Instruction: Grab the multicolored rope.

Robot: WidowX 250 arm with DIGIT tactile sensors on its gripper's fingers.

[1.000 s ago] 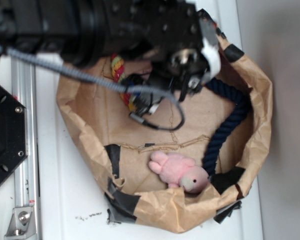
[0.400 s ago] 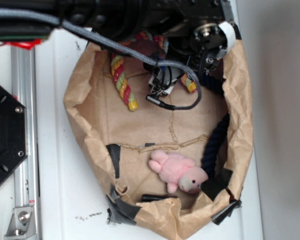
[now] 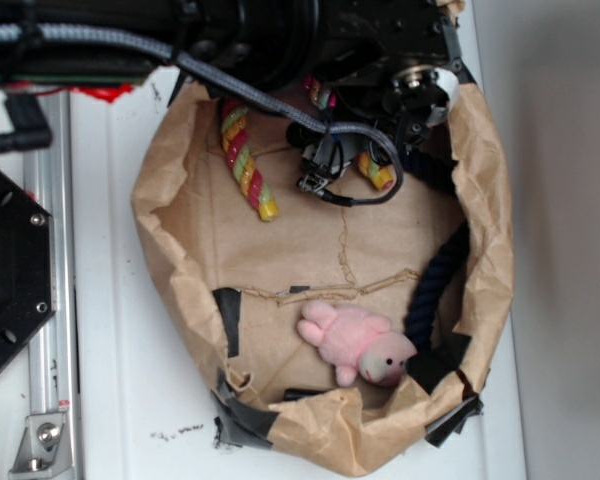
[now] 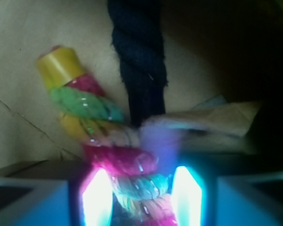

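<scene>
Rope (image 4: 108, 141) at 6 o'clock in the wrist view, running between the lit fingers (image 4: 95, 197) of the gripper (image 4: 140, 200); jaws apart on either side, not visibly pinching. Yellow end toward 10 o'clock. Navy rope (image 4: 139, 56) at 12 o'clock, crossing just behind. Seen from outside, inside the bag (image 3: 170, 250) at 12 o'clock. Likely risks: snagging the navy rope too, or slipping off the twist.

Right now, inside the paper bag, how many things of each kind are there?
Ropes: 2, the multicolored rope and the navy rope
Plush toys: 1, the pink plush
Total: 3, all lying in the brown paper bag
</scene>
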